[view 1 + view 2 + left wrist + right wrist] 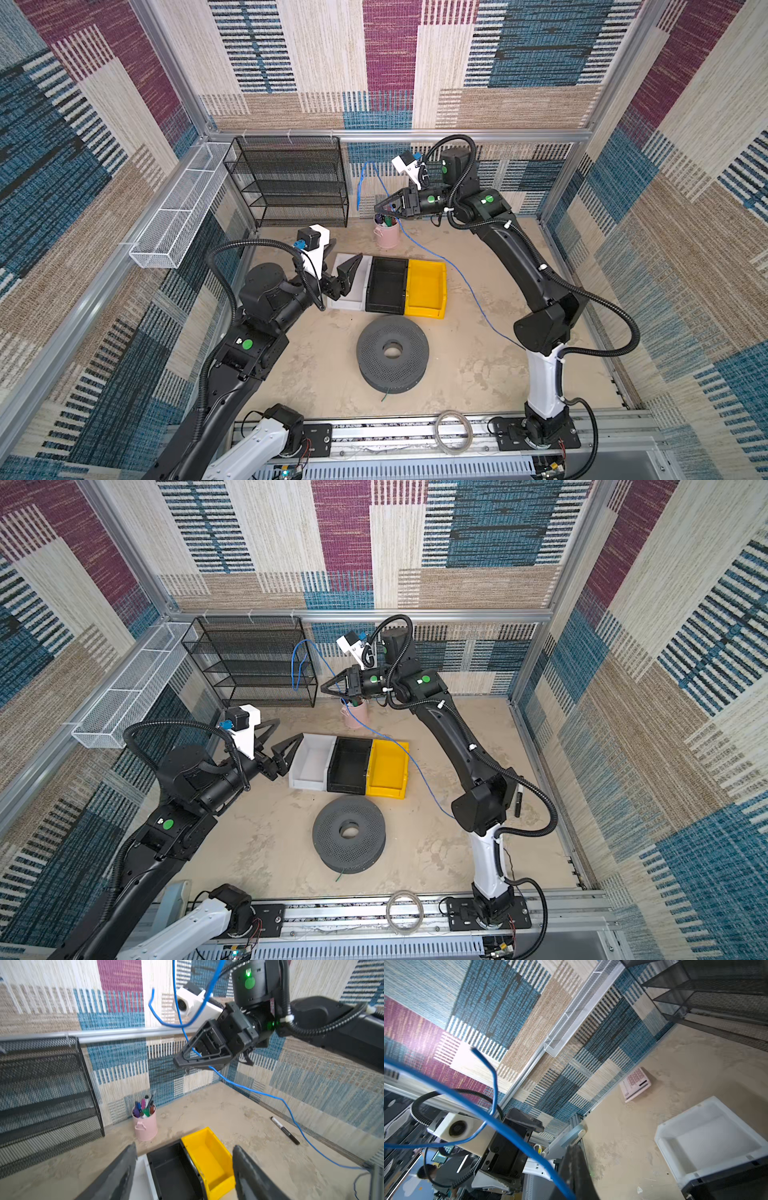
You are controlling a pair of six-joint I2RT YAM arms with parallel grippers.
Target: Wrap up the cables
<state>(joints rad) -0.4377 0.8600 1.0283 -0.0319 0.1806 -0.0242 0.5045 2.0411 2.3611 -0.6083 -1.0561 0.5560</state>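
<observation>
Black arms with white base links, ribbed black hoses, green dots, white wrist cameras.

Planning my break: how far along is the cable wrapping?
Done: nothing looks wrapped; the blue cable trails loose across the table. In hand: the right gripper is shut on it, raised; the left gripper is open and empty. Left: all the winding.

Thin bright-blue cable loops in the air, trailing down slack.

Both top views look steeply down on the table; nearer wrist cameras share the white bin.
</observation>
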